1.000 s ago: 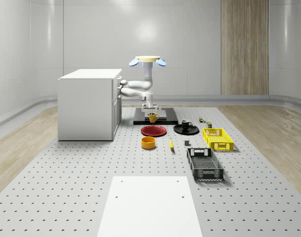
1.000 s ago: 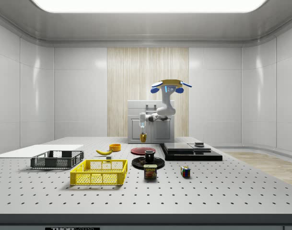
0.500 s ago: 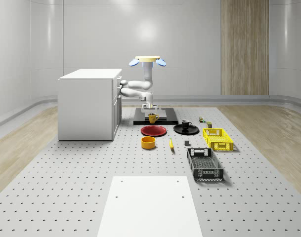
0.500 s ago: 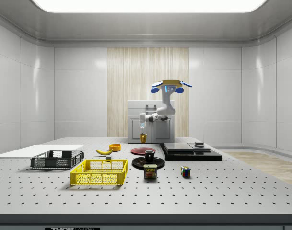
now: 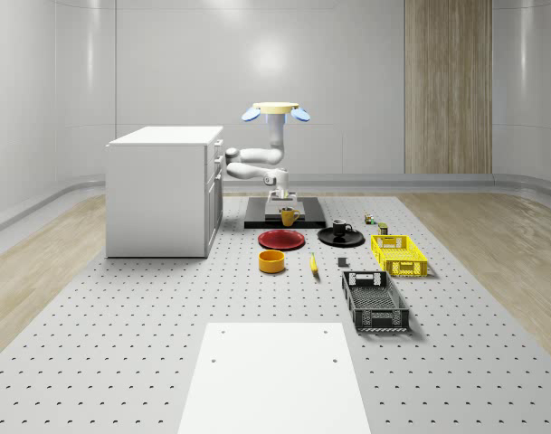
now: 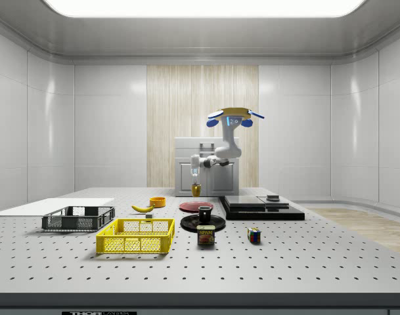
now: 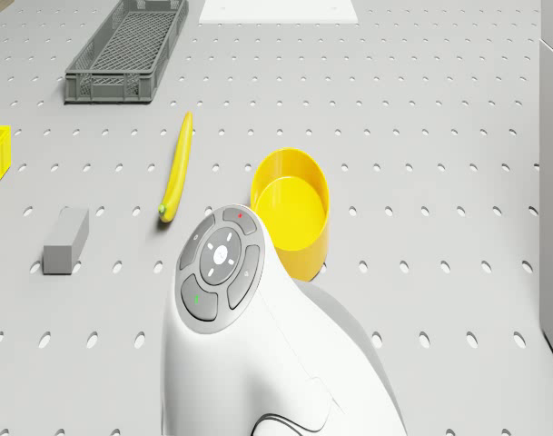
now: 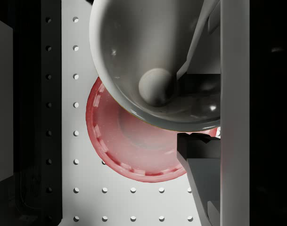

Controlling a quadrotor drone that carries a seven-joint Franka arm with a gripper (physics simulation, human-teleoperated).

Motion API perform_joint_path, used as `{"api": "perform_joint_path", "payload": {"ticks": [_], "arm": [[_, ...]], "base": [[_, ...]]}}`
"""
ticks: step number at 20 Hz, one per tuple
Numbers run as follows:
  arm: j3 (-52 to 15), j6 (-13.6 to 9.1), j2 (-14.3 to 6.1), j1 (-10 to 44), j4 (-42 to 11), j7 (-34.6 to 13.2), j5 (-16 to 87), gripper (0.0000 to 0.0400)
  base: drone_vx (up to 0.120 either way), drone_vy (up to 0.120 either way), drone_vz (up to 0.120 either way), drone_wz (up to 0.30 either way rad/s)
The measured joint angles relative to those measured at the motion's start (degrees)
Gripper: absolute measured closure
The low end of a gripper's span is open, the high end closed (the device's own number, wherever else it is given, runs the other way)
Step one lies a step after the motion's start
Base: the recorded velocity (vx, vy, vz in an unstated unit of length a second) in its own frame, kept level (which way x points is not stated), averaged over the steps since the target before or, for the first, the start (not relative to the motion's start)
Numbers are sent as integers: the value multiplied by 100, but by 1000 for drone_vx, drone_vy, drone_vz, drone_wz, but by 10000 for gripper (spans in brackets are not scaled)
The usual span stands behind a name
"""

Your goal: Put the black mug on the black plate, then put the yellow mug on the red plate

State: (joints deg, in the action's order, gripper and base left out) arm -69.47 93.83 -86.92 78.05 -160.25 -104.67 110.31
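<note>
While the yellow mug (image 5: 289, 217) hangs in the air, clamped at its rim by the hand (image 5: 284, 204), it sits above the far rim of the red plate (image 5: 281, 240), clear of the tabletop (image 5: 121, 344). Seen from the wrist, the mug's open mouth (image 8: 152, 61) faces the camera with the red plate (image 8: 129, 150) below it and one finger (image 8: 200, 155) pressed on the rim. The black mug (image 5: 340, 229) already stands upright on the black plate (image 5: 341, 238), just beside the red plate toward the whole-scene view's right. The drone (image 5: 277, 111) hovers above the dark slab (image 5: 307, 215) at the far edge of the tabletop, beside the white cabinet (image 5: 162, 190), its arm (image 5: 248, 163) bent down to the mug. Nearer lie a yellow bowl (image 5: 272, 261), a banana (image 5: 313, 264), a yellow crate (image 5: 398, 254) and a grey crate (image 5: 375, 301).
</note>
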Motion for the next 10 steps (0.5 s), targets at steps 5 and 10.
{"api": "perform_joint_path", "payload": {"ticks": [5, 10], "arm": [[141, 41, 27, 39, 49, -4, 137, 290], [288, 128, -1, -157, 82, 206, 264, 290]], "base": [[0, 0, 0, 0], [0, 0, 0, 0]]}}
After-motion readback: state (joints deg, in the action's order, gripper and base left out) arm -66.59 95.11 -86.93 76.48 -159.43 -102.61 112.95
